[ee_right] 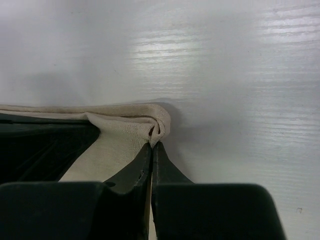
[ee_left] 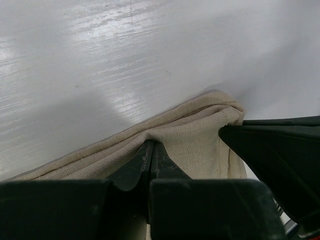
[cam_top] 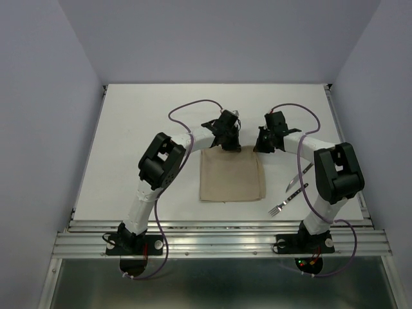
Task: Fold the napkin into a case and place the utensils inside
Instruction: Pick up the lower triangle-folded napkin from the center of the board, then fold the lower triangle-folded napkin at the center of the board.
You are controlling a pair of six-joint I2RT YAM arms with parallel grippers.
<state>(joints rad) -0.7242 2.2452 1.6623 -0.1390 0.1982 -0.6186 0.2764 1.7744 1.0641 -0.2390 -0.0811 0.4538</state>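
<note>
The beige napkin [cam_top: 232, 177] lies folded into a rectangle on the white table [cam_top: 148, 122]. My left gripper [cam_top: 226, 145] is shut on its far edge a little right of the middle; in the left wrist view the closed fingertips [ee_left: 151, 146] pinch a raised ridge of cloth [ee_left: 195, 135]. My right gripper [cam_top: 262, 147] is shut on the far right corner, where the tips [ee_right: 152, 145] nip the bunched fold of napkin [ee_right: 125, 132]. The fork [cam_top: 286, 201] and knife [cam_top: 299, 175] lie on the table right of the napkin, beside the right arm.
The right gripper's dark body [ee_left: 280, 150] crowds the right of the left wrist view, and the left gripper's body [ee_right: 40, 150] fills the left of the right wrist view. Grey walls enclose the table, and a metal rail [cam_top: 219, 241] runs along the near edge.
</note>
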